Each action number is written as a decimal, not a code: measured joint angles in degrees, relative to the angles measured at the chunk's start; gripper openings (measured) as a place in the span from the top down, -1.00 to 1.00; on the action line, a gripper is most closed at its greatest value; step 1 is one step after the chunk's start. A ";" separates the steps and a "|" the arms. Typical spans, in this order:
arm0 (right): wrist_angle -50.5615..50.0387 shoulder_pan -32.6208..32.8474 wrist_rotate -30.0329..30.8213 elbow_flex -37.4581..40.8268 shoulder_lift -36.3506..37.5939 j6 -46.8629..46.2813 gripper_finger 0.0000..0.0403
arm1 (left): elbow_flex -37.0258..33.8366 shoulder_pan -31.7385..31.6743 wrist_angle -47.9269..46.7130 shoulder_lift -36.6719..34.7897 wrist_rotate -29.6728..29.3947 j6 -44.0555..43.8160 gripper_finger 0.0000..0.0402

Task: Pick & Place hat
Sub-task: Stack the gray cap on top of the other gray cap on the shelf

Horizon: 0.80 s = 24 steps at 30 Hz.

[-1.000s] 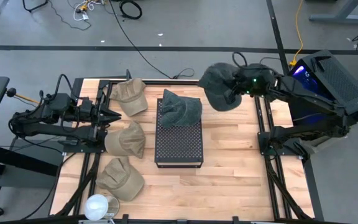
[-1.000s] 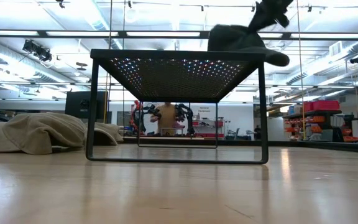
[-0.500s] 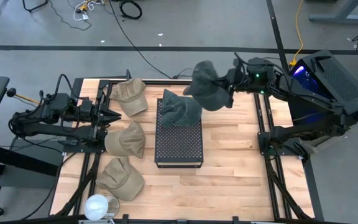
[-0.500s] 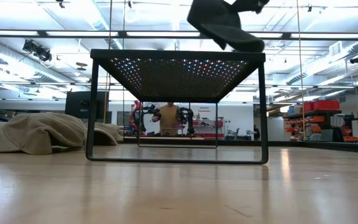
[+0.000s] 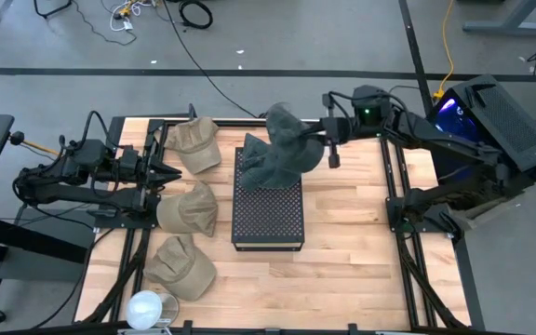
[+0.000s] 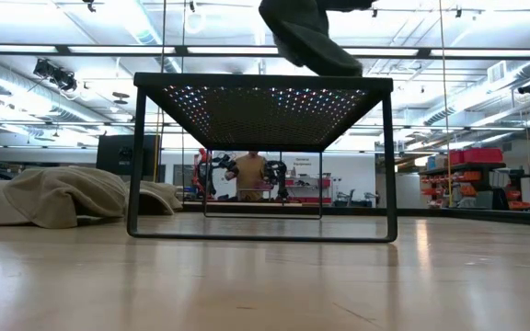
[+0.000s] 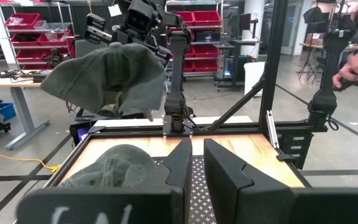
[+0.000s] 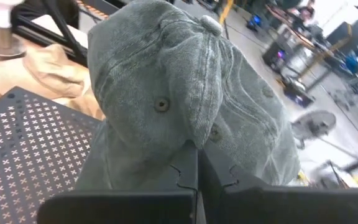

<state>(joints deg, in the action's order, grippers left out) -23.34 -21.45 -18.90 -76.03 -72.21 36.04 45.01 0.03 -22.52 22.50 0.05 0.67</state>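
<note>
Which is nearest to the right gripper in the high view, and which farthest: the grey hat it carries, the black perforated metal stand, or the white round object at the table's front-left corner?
1. The grey hat, pinched in the right gripper and hanging over the stand's far end.
2. The black perforated metal stand, mid-table, just under the hat.
3. The white round object, at the front-left corner, farthest by a wide margin.

In the low view the carried grey hat [image 6: 309, 37] runs off the top edge, where only the tip of the right gripper shows. It covers most of the second grey hat [image 5: 261, 169] on the perforated stand [image 5: 268, 219]. The person's hand [image 7: 357, 64] is blurred.
</note>
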 joint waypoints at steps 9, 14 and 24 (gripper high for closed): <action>1.82 0.02 -2.43 -0.02 -3.32 2.61 1.00 | -0.01 -0.01 -0.02 0.00 0.00 0.00 0.76; 2.78 0.02 -3.11 -0.02 -4.61 2.65 1.00 | 0.00 -0.02 0.00 0.00 0.00 0.00 0.76; 5.32 0.20 -3.26 1.99 -5.77 5.08 1.00 | 0.00 0.00 -0.02 -0.01 0.00 0.00 0.76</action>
<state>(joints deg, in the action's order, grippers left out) -18.03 -21.26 -22.17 -74.04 -77.99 41.12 45.01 0.03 -22.54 22.48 0.05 0.67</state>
